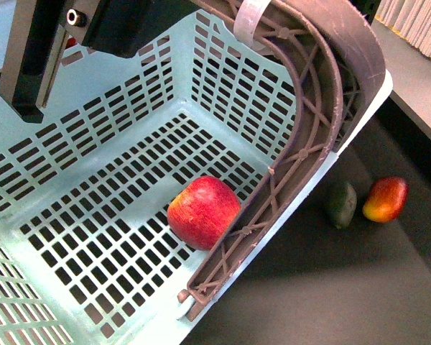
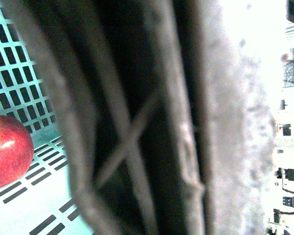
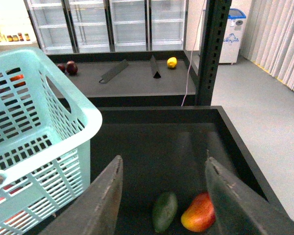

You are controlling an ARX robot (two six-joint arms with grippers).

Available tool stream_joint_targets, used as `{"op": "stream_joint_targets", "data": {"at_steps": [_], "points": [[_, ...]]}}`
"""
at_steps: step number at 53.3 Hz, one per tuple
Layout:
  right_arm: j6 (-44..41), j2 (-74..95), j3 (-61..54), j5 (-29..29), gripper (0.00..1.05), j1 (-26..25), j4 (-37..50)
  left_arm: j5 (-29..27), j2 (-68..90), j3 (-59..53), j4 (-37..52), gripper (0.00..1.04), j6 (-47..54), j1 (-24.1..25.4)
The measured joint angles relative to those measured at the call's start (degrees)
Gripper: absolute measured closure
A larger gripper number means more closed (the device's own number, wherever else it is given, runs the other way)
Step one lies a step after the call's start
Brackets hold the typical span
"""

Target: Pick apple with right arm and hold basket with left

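Note:
The red apple lies on the slotted floor of the mint basket, against the brown lattice handle. It also shows in the left wrist view, beside the handle, which fills that view close up and blurred. My left gripper is shut on the basket's handle; its fingers are hidden. A dark arm part hangs over the basket at the top left. My right gripper is open and empty above the dark bin, outside the basket.
A dark green oval fruit and a red-and-yellow oval fruit lie on the dark bin floor right of the basket, below my right gripper. The bin's raised wall runs along the right. Shelves and a post stand beyond.

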Motion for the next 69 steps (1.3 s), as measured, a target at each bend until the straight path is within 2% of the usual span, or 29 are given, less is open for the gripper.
{"op": "stream_joint_targets", "data": {"at_steps": [4, 12, 16, 18, 22, 23, 24, 26, 28, 32, 45, 69], "points": [[0.0, 0.0, 0.0, 0.0, 0.39, 0.0, 0.0, 0.0, 0.0, 0.0, 0.0, 0.90, 0.0, 0.0], [0.0, 0.0, 0.0, 0.0, 0.09, 0.0, 0.0, 0.0, 0.0, 0.0, 0.0, 0.90, 0.0, 0.0], [0.0, 0.0, 0.0, 0.0, 0.09, 0.0, 0.0, 0.0, 0.0, 0.0, 0.0, 0.90, 0.0, 0.0], [0.0, 0.0, 0.0, 0.0, 0.09, 0.0, 0.0, -2.0, 0.0, 0.3, -0.8, 0.90, -0.7, -0.3], [0.0, 0.0, 0.0, -0.1, 0.09, 0.0, 0.0, -15.3, 0.8, 3.8, -8.8, 0.90, -8.7, -1.6], [0.0, 0.0, 0.0, -0.1, 0.09, 0.0, 0.0, -16.2, 0.8, 4.0, -9.2, 0.90, -9.9, -1.6], [0.0, 0.0, 0.0, -0.1, 0.09, 0.0, 0.0, -20.2, 0.9, 4.2, -9.6, 0.90, -12.3, -1.6], [0.0, 0.0, 0.0, -0.1, 0.09, 0.0, 0.0, -24.6, 0.9, 4.5, -9.8, 0.90, -14.1, -1.6], [0.0, 0.0, 0.0, -0.1, 0.09, 0.0, 0.0, -27.8, 0.9, 4.5, -9.8, 0.90, -15.1, -1.5], [0.0, 0.0, 0.0, -0.1, 0.09, 0.0, 0.0, -30.4, 0.9, 4.6, -9.8, 0.91, -15.5, -0.8], [0.0, 0.0, 0.0, -0.1, 0.09, 0.0, 0.0, -22.5, 0.9, 1.9, -9.5, 0.91, -24.5, 5.3], [0.0, 0.0, 0.0, -0.1, 0.09, 0.0, 0.0, -18.6, -3.2, -6.4, -7.3, 0.91, -21.8, 21.4]]}}
